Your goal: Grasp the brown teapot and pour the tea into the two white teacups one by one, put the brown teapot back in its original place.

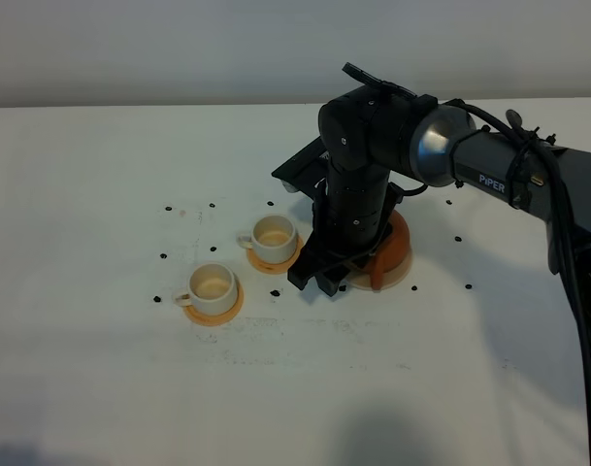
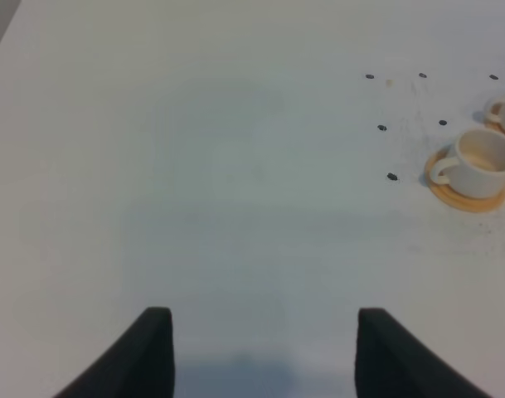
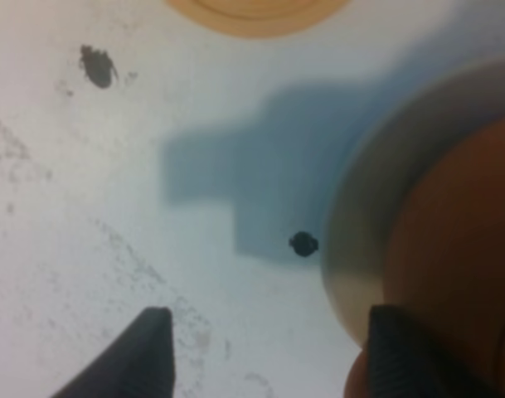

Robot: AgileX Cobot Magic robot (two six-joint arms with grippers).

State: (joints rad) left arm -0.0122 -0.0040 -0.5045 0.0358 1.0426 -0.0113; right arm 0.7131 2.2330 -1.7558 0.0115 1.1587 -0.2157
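Right gripper [image 1: 319,282]: spread wide, empty, beside brown teapot [image 1: 392,252].
Left gripper [image 2: 260,356]: spread, empty.
Nearby: front teacup [image 1: 213,283], rear teacup [image 1: 274,233].

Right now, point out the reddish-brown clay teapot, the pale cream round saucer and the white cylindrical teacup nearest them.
Reddish-brown clay teapot [image 1: 392,247], exterior high view, exposed body side.
Pale cream round saucer [image 1: 392,283], exterior high view, front rim.
White cylindrical teacup [image 1: 274,235], exterior high view, cup mouth.

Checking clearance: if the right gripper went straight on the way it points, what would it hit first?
Probably the saucer rim or the brown teapot, under one finger of the right gripper; its other finger lines up with bare table. Depth unclear.
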